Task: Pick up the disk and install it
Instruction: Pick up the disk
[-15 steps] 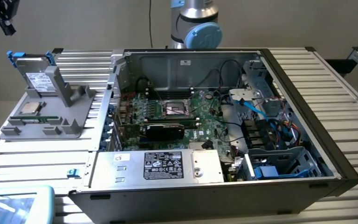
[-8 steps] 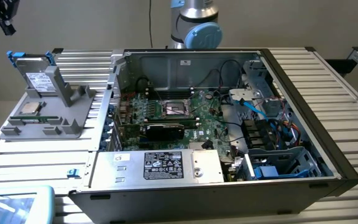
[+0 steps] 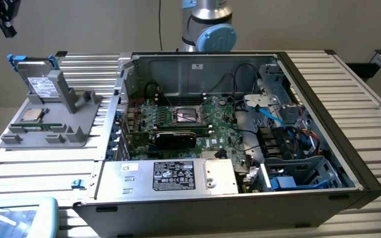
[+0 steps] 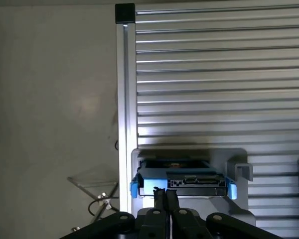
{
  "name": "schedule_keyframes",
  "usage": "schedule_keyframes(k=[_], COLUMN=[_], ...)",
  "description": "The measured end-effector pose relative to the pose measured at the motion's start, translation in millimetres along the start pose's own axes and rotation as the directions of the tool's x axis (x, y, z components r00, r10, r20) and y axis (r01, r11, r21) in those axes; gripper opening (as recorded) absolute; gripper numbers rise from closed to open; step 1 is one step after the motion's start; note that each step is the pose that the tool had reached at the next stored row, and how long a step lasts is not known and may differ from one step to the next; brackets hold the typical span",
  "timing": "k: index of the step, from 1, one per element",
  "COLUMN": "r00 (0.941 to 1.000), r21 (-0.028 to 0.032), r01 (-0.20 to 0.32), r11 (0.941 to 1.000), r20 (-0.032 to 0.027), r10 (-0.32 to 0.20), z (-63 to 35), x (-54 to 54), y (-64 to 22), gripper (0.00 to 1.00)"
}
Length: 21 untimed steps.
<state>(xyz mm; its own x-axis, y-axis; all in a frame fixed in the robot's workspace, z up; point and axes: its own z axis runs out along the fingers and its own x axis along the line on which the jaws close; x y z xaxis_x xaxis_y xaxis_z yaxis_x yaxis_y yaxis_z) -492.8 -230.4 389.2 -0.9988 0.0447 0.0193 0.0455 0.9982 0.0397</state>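
Note:
The disk (image 3: 39, 82) stands on edge in a grey holder (image 3: 71, 121) on the exterior view's left, its white label facing out and blue rails at its top corners. My gripper (image 3: 6, 29) hangs high above it near that view's upper left corner. In the wrist view the disk (image 4: 182, 181) appears edge-on with blue rails at both ends, seated in the holder (image 4: 239, 169). The black fingers (image 4: 159, 199) are pressed together with nothing between them, and my gripper (image 4: 164, 191) is well clear of the disk.
A small square CPU chip (image 3: 31, 115) lies on the same holder. The open computer case (image 3: 131, 89) fills the middle of the slatted table (image 3: 38, 168), with a silver black-labelled box (image 3: 170, 176) at its front and a blue-lined drive bay (image 3: 296, 173) on the exterior view's right.

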Motion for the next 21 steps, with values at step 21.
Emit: schedule_keyframes(k=[21], r00=[0.9623], r21=[0.0038], r01=[0.272], r11=[0.9624], r20=[-0.0116], r10=[-0.272], z=[0.2], x=[0.1], y=[0.0], gripper=[0.11])
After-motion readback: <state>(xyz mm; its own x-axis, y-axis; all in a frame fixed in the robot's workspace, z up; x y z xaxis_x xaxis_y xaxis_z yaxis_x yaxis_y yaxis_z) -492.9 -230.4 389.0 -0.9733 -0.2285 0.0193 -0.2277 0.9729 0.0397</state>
